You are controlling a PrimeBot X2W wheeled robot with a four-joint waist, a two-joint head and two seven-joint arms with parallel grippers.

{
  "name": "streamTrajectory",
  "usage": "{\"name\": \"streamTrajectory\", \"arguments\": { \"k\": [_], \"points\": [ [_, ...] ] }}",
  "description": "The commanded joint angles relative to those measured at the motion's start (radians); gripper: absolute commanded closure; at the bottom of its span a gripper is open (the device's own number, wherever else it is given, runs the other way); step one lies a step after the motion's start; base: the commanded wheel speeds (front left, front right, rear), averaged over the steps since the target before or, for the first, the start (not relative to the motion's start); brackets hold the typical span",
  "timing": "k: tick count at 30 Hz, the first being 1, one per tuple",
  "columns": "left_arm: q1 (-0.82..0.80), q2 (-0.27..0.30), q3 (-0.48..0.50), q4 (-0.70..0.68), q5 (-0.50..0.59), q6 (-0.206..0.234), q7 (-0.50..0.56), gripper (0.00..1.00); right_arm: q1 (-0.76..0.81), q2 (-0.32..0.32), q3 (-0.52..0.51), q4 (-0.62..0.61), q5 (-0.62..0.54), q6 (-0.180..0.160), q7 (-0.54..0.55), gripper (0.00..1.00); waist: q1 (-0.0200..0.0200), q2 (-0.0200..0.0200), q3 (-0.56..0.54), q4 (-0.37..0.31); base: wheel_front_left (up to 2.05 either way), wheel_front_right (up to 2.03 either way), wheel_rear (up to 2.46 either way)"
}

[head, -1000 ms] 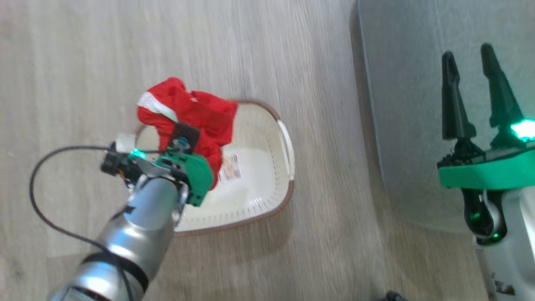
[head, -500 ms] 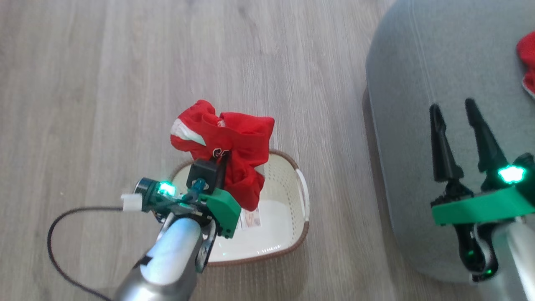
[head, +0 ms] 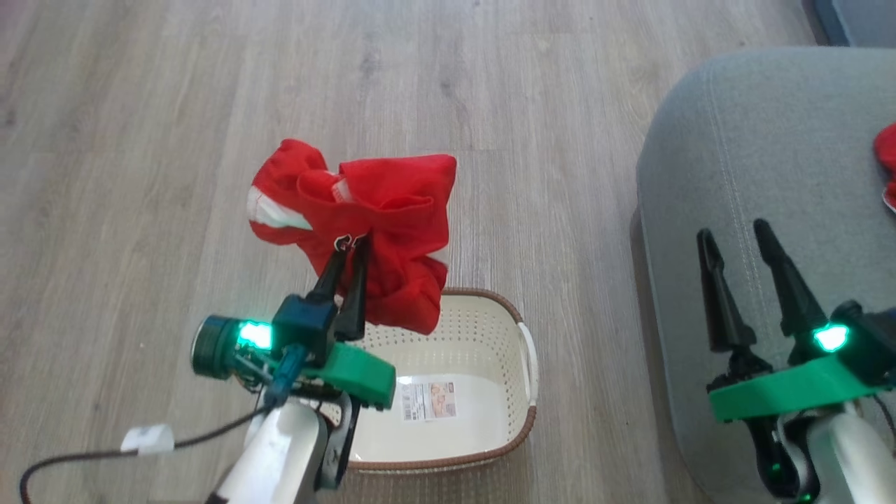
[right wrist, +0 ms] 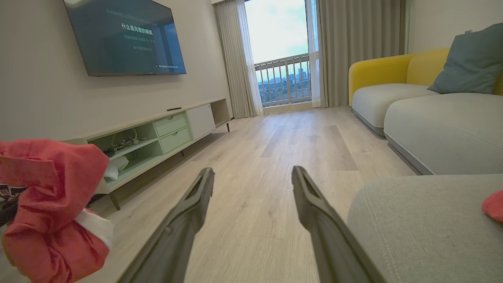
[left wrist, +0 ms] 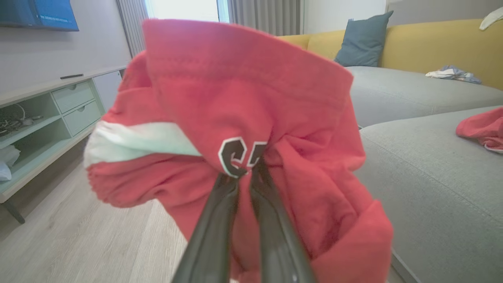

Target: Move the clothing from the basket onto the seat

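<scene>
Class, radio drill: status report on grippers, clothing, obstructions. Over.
Left gripper shut on red garment, held up out of basket. Right gripper open, empty. Second garment on seat. Nothing seen blocking the way.

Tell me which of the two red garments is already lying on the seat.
The red garment at the right edge lies on the grey seat. The other, the logo garment, hangs from the left gripper, off the seat.
</scene>
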Motion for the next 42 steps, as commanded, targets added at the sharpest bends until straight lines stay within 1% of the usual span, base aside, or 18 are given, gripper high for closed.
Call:
{"name": "streamTrajectory", "arguments": {
  "k": [1, 7, 10, 15, 21, 29, 42],
  "points": [
    [-0.014, 0.002, 0.04, -0.055, 0.012, -0.006, -0.012, 1.0, -0.013, -0.003, 0.016, -0.034, -0.006, 0.0, 0.0, 0.0, 0.0001, -0.0001, -0.007, 0.006, 0.0, 0.0, 0.0],
    [0.038, -0.004, 0.041, -0.124, 0.019, -0.024, -0.012, 1.0, -0.007, -0.001, 0.019, -0.035, -0.006, 0.0, 0.0, 0.0, 0.0001, -0.0001, -0.009, 0.013, 0.0, 0.0, 0.0],
    [0.05, -0.005, 0.039, -0.142, 0.017, -0.02, -0.012, 1.0, -0.006, 0.0, 0.02, -0.036, -0.006, 0.0, 0.0, 0.0, 0.0001, -0.0001, -0.005, 0.016, 0.0, 0.0, 0.0],
    [0.053, -0.006, 0.027, -0.162, 0.003, -0.001, -0.012, 1.0, -0.006, 0.0, 0.021, -0.034, -0.008, 0.0, 0.0, 0.0, 0.0001, -0.0001, 0.002, 0.019, 0.0, 0.0, 0.0],
    [0.05, -0.006, 0.02, -0.168, -0.008, 0.008, -0.012, 1.0, -0.012, -0.002, 0.022, -0.031, -0.007, 0.0, 0.0, 0.0, 0.0001, -0.0001, 0.005, 0.017, 0.0, 0.0, 0.0],
    [0.041, -0.006, 0.018, -0.167, -0.007, 0.005, -0.012, 1.0, -0.016, 0.003, 0.022, -0.025, -0.008, 0.0, 0.0, 0.0, 0.0001, -0.0001, 0.001, 0.013, 0.0, 0.0, 0.0],
    [-0.02, -0.006, 0.016, -0.25, 0.008, -0.01, -0.012, 1.0, -0.023, 0.005, 0.039, -0.033, -0.016, 0.0, 0.0, 0.0, 0.0001, -0.0001, 0.003, 0.004, 0.0, 0.0, 0.0]
  ]
}}
